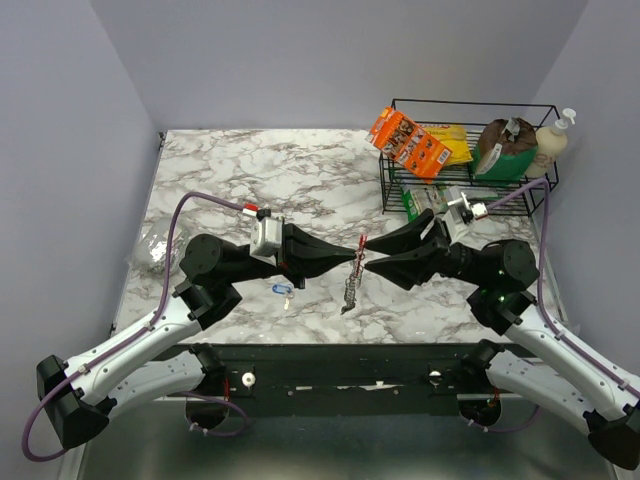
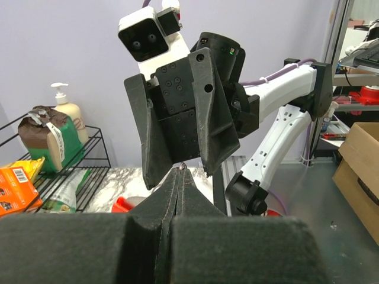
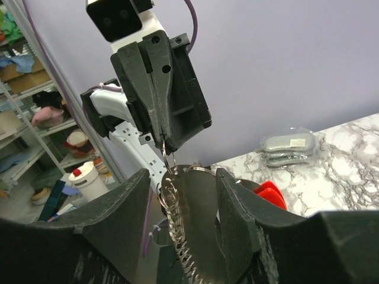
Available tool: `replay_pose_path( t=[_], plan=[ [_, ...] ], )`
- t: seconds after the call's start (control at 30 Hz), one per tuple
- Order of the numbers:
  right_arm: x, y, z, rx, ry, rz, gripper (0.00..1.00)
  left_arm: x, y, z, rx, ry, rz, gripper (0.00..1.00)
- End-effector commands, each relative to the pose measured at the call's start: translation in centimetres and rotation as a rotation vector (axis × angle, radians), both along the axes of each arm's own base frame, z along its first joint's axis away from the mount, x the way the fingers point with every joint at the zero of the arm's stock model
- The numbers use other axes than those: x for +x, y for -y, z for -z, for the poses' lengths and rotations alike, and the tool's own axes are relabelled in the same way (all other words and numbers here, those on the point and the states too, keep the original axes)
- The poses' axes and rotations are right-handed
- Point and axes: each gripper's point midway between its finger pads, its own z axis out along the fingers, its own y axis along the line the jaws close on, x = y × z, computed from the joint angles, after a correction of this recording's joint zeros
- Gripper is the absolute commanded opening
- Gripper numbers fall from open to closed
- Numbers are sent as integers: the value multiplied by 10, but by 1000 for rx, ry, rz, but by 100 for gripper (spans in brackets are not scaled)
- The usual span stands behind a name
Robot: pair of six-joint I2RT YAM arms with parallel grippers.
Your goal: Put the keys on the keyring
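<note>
The keyring (image 1: 350, 290) is a silver chain that hangs above the table between the two grippers, with a red plastic piece (image 1: 361, 240) at its top. My left gripper (image 1: 356, 256) is shut on the small wire ring at the chain's upper end (image 3: 164, 148). My right gripper (image 3: 183, 173) faces it tip to tip. Its jaws stand apart around the chain (image 3: 177, 231), with a slit of space on the left side. A blue-headed key (image 1: 283, 290) lies on the marble under the left arm.
A black wire rack (image 1: 470, 150) at the back right holds an orange box, a yellow pack, a green bag and a soap bottle. A clear plastic bag (image 1: 155, 245) lies at the table's left edge.
</note>
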Motion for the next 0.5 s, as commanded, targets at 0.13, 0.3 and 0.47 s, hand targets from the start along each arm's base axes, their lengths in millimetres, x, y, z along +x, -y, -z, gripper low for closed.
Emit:
replay_pose_path(
  t=[0.13,0.3,0.47],
  plan=[
    [-7,0,-11,36,37,-39,55,-6,-2,-11,-39,21,21,0],
    [-6,-3,-10,30,25,-51,45,-7,-2,-11,-39,20,24,0],
    [-5,-7,-8,24,12,-75,41,-8,-2,-11,-42,21,26,0]
  ],
)
